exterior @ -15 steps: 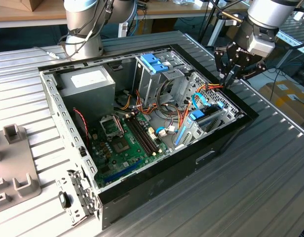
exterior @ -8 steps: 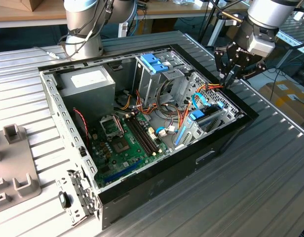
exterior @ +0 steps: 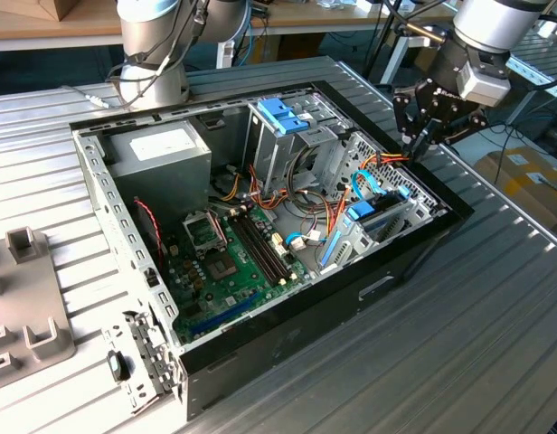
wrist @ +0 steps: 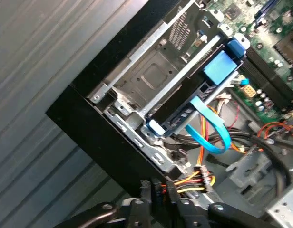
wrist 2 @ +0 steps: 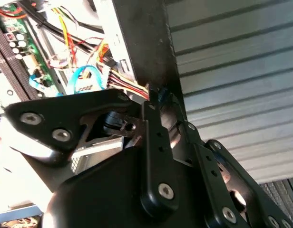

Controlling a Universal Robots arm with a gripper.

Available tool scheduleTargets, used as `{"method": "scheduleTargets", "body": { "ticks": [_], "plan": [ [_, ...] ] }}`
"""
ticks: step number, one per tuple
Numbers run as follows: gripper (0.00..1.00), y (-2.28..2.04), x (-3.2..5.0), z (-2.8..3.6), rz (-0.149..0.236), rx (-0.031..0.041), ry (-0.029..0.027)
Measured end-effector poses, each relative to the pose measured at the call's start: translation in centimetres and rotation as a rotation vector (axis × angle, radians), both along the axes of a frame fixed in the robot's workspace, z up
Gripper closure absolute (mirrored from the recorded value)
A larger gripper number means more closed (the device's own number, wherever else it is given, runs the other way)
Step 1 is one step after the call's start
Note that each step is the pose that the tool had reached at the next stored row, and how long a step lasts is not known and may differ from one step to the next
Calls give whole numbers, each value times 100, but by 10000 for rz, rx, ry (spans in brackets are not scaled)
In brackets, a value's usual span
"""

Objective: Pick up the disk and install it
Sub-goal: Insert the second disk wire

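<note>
Your gripper (exterior: pixel 421 137) hangs at the computer case's (exterior: pixel 287 316) rim on the exterior view's right, fingertips down at the corner where the orange, yellow and red wire bundle (exterior: pixel 387 160) meets its connector. In the first wrist view the fingertips (wrist: pixel 158 192) stand close together around the black end of that wire bundle (wrist: pixel 194 183); you appear to be pinching the connector, but the pads are partly hidden, so contact is not certain. The second wrist view shows the same: black fingers (wrist 2: pixel 153 126) converging beside the case wall. The disk (wrist: pixel 194 102) sits seated in its bay inside the case, light-blue carrier tab (wrist: pixel 222 66) showing, near the gripper but apart from it. A blue cable (wrist: pixel 213 130) loops between them. Further left in the exterior view lies the motherboard (exterior: pixel 233 262)
</note>
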State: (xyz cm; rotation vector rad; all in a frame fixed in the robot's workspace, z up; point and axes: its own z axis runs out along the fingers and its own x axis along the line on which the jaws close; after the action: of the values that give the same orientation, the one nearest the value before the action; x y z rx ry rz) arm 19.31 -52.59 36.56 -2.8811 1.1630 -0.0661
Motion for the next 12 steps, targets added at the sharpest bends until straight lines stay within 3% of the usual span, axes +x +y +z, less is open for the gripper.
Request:
{"method": "scheduleTargets", "body": {
  "ticks": [12],
  "plan": [
    [73, 13, 16, 0, 43, 0, 3]
  ]
}}
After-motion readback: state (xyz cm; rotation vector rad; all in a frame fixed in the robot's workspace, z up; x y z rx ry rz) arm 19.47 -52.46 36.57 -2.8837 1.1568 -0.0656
